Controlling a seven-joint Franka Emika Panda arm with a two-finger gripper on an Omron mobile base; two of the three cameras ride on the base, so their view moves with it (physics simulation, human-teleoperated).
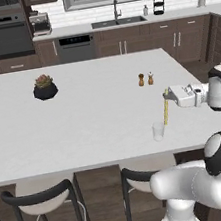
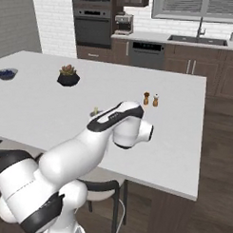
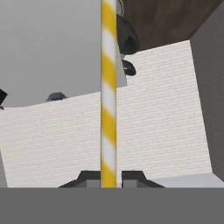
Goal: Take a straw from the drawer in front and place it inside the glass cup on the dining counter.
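The fetching half of the job looks done and the placing half is left: the thin, straight straw with yellow and white stripes is already out over the wide white dining desk and is being held by the tool, whose two dark finger tips are closing narrowly on it, one on each side, as the hand view is showing at its bottom edge. Going from the left of the left base view, a dark faceted pot with a small reddish-green plant is sitting on the far left part of the desk, two small brown shakers are standing side by side further right, and nearer the front edge the small, short, clear glass cup is standing upright and, as far as can be told, empty. The straw is hanging nearly upright from the tool, which is gripping it at its top end; its lower end is pointing down just above and slightly to the right of the cup's rim, apparently not yet inside it. In the right base view the white arm is covering the cup, and only a small bit of the tool is peeking out past the forearm. I judge that what is left is a small shift to the left over the cup's mouth, a lowering, and then a release.
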